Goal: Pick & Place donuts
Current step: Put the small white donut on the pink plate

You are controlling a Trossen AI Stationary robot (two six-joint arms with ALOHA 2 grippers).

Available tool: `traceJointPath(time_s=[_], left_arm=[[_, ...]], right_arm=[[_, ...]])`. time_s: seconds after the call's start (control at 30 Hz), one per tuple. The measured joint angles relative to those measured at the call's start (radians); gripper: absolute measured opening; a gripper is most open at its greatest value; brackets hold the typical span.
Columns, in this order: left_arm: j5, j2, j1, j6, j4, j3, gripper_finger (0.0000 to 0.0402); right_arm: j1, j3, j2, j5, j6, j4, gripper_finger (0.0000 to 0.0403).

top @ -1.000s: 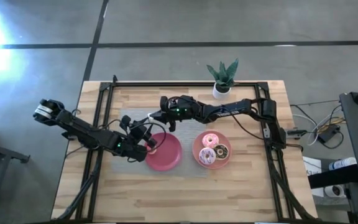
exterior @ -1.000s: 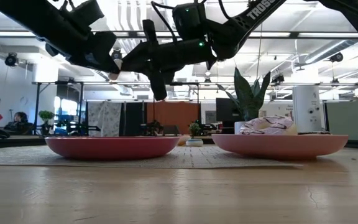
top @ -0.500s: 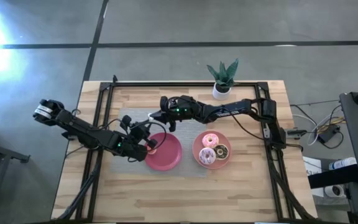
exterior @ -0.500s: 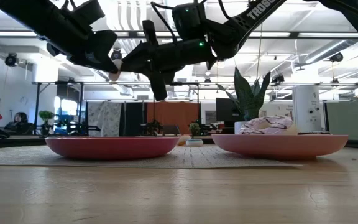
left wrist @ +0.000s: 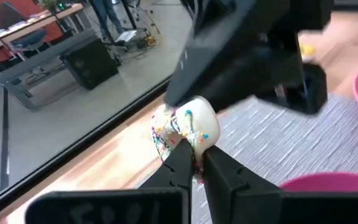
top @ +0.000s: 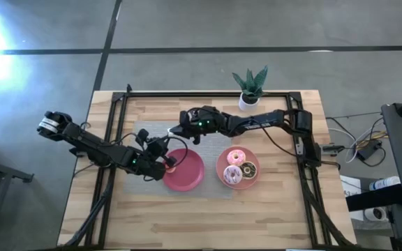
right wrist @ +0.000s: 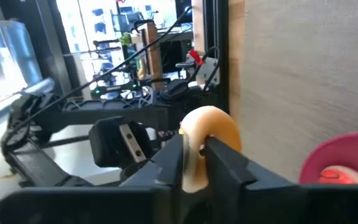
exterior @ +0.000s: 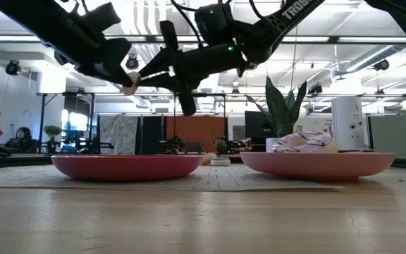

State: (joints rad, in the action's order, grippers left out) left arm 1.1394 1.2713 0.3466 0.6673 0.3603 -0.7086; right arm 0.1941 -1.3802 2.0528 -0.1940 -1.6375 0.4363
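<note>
Grey concrete floor surrounds my wooden table in the high view, where a grey mat lies under two pink plates. A potted plant stands at the far edge. My left gripper hangs over the mat just off the far-left rim of the left plate, pinching a small sprinkled donut. My right gripper reaches across from the right, above the mat just beyond that plate, and I cannot make out what it holds from here. Three larger donuts sit together on the right plate.

Open-plan office fills the background of the low view: ceiling lights, desks, a wood-toned panel. Both plates rest on the mat, the left plate bare from this angle, the right one showing a donut above its rim. Both arms hang well above the left plate, their grippers close together, with the sprinkled donut showing at the left arm's tip.

Through the left wrist camera, my fingers are pressed onto the white sprinkled donut, with the right arm's dark body right behind it and the mat below.

Through the right wrist camera, my fingers clamp an orange donut on edge, the left arm beyond it, the mat and a pink plate rim alongside.
</note>
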Motion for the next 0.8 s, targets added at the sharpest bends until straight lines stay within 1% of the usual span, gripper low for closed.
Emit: traceJointPath(time_s=[0.1,0.23,0.3,0.37,0.47,0.57,0.67,0.8], left_arm=[[-0.039,0.0,0.0,0.001,0.022,0.0,0.0003],[-0.113,0.0,0.001,0.006,0.063,0.002,0.0003],[-0.177,0.0,0.001,-0.004,0.066,0.009,0.0003],[-0.269,0.0,0.002,-0.046,0.068,0.016,0.0003],[-0.413,0.009,0.002,-0.151,0.052,0.032,0.0003],[-0.535,0.026,0.002,-0.297,0.01,0.043,0.0002],[-0.593,0.054,0.002,-0.422,-0.022,0.032,0.0002],[-0.606,0.115,-0.007,-0.527,-0.029,-0.017,0.0002]], right_arm=[[0.014,0.0,-0.018,-0.004,0.057,-0.044,0.0107],[0.034,0.001,-0.038,-0.055,0.133,-0.102,0.0163],[0.048,0.002,-0.054,-0.098,0.236,-0.128,0.0185],[0.067,0.003,-0.086,-0.147,0.338,-0.188,0.0201],[0.093,0.003,-0.148,-0.194,0.495,-0.31,0.0213],[0.103,0.003,-0.217,-0.2,0.648,-0.475,0.0213],[0.102,0.003,-0.288,-0.18,0.756,-0.619,0.021],[0.099,0.003,-0.368,-0.1,0.832,-0.745,0.0204]])
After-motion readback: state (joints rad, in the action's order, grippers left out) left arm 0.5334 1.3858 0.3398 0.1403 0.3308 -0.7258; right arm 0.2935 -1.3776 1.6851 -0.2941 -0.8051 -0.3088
